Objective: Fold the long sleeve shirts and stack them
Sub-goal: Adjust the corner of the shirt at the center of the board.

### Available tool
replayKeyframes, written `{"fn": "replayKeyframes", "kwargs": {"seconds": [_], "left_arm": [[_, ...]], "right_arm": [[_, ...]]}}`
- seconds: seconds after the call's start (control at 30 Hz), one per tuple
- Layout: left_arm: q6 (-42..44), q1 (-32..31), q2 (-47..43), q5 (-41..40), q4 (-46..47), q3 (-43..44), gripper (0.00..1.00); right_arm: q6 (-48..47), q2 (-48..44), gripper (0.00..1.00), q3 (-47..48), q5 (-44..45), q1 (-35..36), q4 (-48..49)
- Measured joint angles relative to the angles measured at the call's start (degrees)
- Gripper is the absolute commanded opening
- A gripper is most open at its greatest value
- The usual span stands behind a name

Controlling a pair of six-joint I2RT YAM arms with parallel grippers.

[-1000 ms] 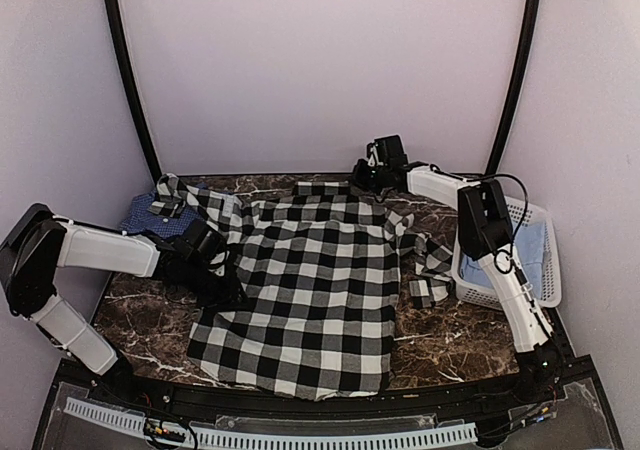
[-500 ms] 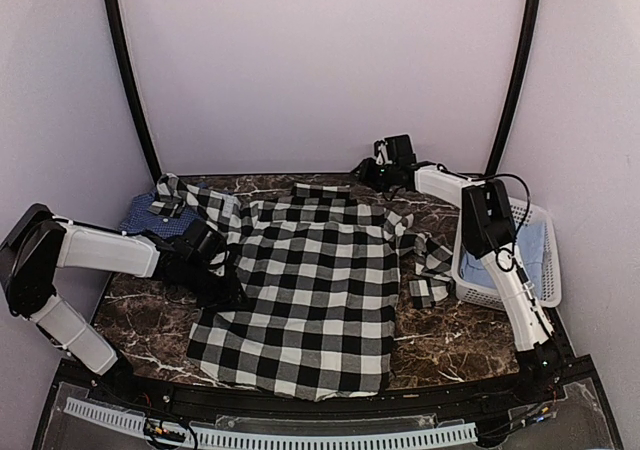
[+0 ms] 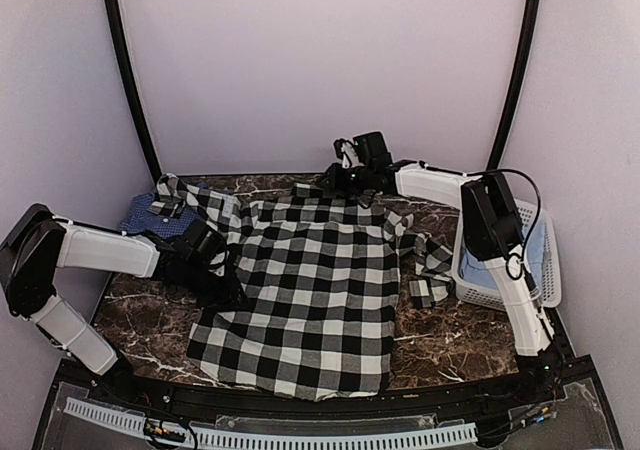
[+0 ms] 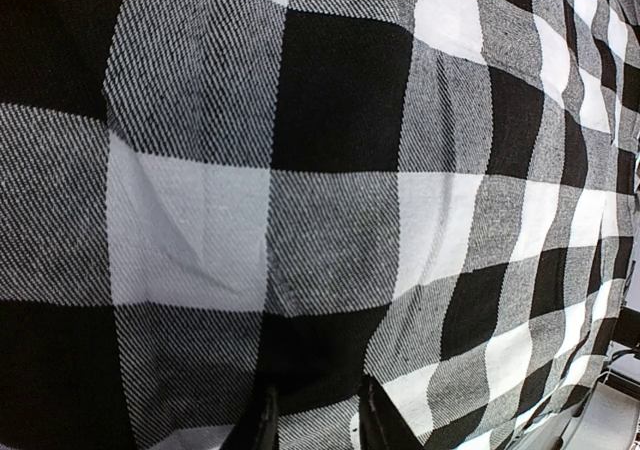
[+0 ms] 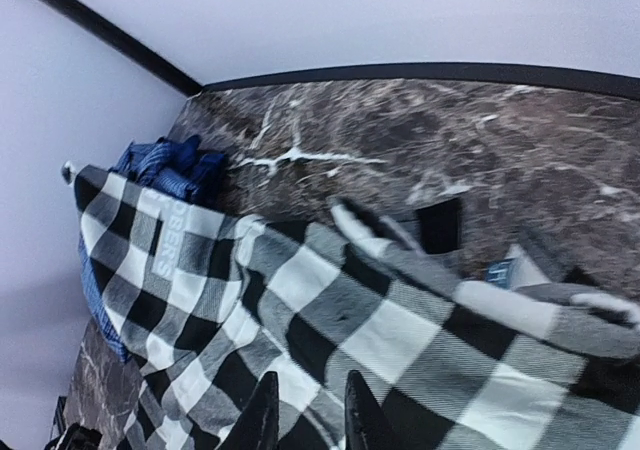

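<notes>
Right tool (image 3: 340,177) hovers over checked shirt (image 3: 300,290) at its collar (image 3: 322,189), fingers slightly apart, holding nothing. Left tool (image 3: 213,254) rests on the shirt's left edge. Shirt lies spread mid-table (image 3: 445,335); right sleeve (image 3: 430,266) is bunched against basket (image 3: 468,282), and left sleeve (image 3: 195,202) overlaps blue shirt (image 3: 148,217).

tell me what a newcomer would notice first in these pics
The big black-and-white checked shirt spread out across the middle of the dark marble table grabs the eye. Next, the blue shirt bunched at the far left, partly under a checked sleeve, and the white basket at the right edge.
</notes>
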Motion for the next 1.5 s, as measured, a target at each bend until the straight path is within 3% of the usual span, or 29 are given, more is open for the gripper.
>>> {"fn": "replayKeyframes", "kwargs": {"seconds": [0.2, 0.57, 1.0, 1.27, 1.5], "left_arm": [[0.0, 0.0, 0.0, 0.0, 0.0, 0.0, 0.27], [-0.1, 0.0, 0.0, -0.2, 0.0, 0.0, 0.27], [-0.1, 0.0, 0.0, -0.3, 0.2, -0.1, 0.27], [-0.1, 0.0, 0.0, 0.1, 0.2, 0.0, 0.28], [0.3, 0.0, 0.0, -0.2, -2.2, 2.2, 0.30]], "right_arm": [[0.2, 5.4, 0.16, 6.0, -4.0, 2.5, -0.2], [9.8, 19.4, 0.14, 15.7, -7.5, -3.0, 2.5], [24.6, 24.1, 0.27, 19.9, -8.1, -6.8, 12.2], [20.1, 18.5, 0.37, 16.2, -8.6, -6.8, 7.3], [12.4, -1.0, 0.42, 1.9, -6.4, -6.2, 2.2]]}}
